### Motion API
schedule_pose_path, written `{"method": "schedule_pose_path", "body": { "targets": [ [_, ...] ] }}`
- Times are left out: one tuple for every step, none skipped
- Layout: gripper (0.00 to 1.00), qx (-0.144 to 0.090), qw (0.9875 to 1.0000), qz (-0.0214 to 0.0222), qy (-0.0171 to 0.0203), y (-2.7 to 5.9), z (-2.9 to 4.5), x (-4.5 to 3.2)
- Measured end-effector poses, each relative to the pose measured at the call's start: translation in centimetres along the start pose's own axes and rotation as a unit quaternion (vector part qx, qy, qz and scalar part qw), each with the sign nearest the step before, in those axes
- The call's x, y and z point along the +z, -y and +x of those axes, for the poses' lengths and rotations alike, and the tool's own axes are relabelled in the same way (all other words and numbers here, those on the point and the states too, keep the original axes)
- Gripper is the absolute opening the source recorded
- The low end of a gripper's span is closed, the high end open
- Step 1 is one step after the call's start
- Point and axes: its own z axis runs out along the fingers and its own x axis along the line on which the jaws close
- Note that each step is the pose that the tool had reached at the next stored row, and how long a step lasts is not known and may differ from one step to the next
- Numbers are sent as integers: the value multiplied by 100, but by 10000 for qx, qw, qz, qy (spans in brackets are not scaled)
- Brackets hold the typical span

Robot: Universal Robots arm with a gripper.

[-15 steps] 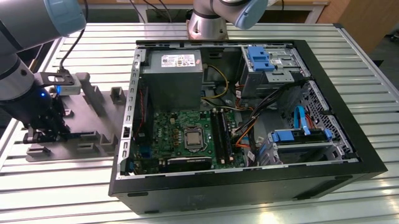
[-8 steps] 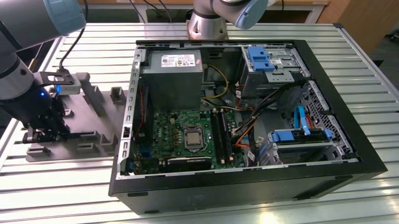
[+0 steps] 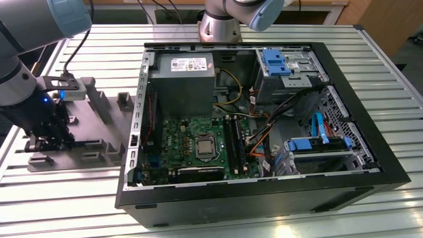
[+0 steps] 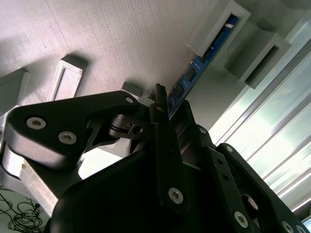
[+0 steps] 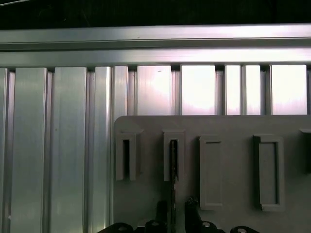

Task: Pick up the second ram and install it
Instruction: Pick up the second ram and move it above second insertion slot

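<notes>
Exterior view places the gripper (image 3: 47,144) low over a grey holder tray (image 3: 99,148) on the slatted metal table (image 3: 370,59). The opened computer case (image 3: 264,198) lies well apart from the fingers, toward the exterior view's right. In the second wrist view the memory stick (image 4: 204,56), dark blue with black chips, stands on edge. Its far end sits in a slotted grey block (image 4: 221,22) beyond the fingertips, and its near part runs in between them. In the first wrist view the stick (image 5: 173,160) is seen edge-on. The two fingers (image 5: 191,213) are spread to either side of it, with a narrow gap on each side, so they straddle it without clamping. More slotted blocks (image 5: 211,170) stand on both sides of the fingers.
</notes>
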Motion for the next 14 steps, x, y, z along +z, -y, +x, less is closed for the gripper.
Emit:
{"method": "schedule_pose_path", "body": {
  "targets": [
    [29, 0, 10000, 0, 0, 1, 0, 0],
    [29, 0, 10000, 0, 0, 1, 0, -1],
    [29, 0, 10000, 0, 0, 1, 0, 0],
    [29, 0, 10000, 0, 0, 1, 0, 0],
    [29, 0, 10000, 0, 0, 1, 0, 0],
    [27, 0, 10000, 0, 0, 1, 0, -1],
    [27, 0, 10000, 0, 0, 1, 0, 0],
    [20, 0, 10000, 0, 0, 1, 0, 0],
    [20, 0, 10000, 0, 0, 1, 0, 0],
    [19, 0, 10000, 0, 0, 1, 0, 0],
    [19, 0, 10000, 0, 0, 1, 0, 0],
    [19, 0, 10000, 0, 0, 1, 0, 0],
    [14, 0, 10000, 0, 0, 1, 0, 0],
    [14, 0, 10000, 0, 0, 2, 0, 0]
  ]
}}
